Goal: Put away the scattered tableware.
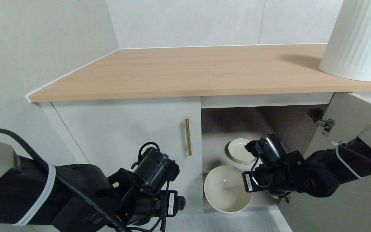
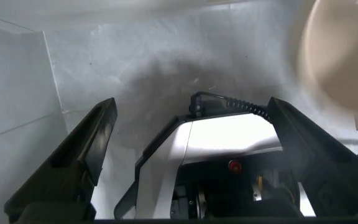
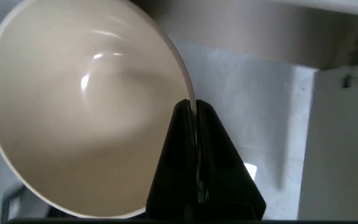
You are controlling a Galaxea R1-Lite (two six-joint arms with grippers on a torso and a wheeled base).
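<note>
A cream bowl (image 1: 227, 188) hangs at the front of the open cabinet's lower shelf, pinched by its rim in my right gripper (image 1: 249, 184), which is shut on it. In the right wrist view the bowl (image 3: 86, 106) faces the camera with the black fingers (image 3: 194, 155) clamped over its edge. Behind it a small cream plate (image 1: 242, 150) lies on the shelf. My left gripper (image 2: 191, 155) stands open low in front of the closed left door, holding nothing; the bowl's edge (image 2: 340, 56) shows beyond it.
The right cabinet door (image 1: 349, 116) stands swung open, the left door with its brass handle (image 1: 188, 136) is closed. A wooden countertop (image 1: 185, 71) runs above, carrying a tall white ribbed vessel (image 1: 356, 38) at the right.
</note>
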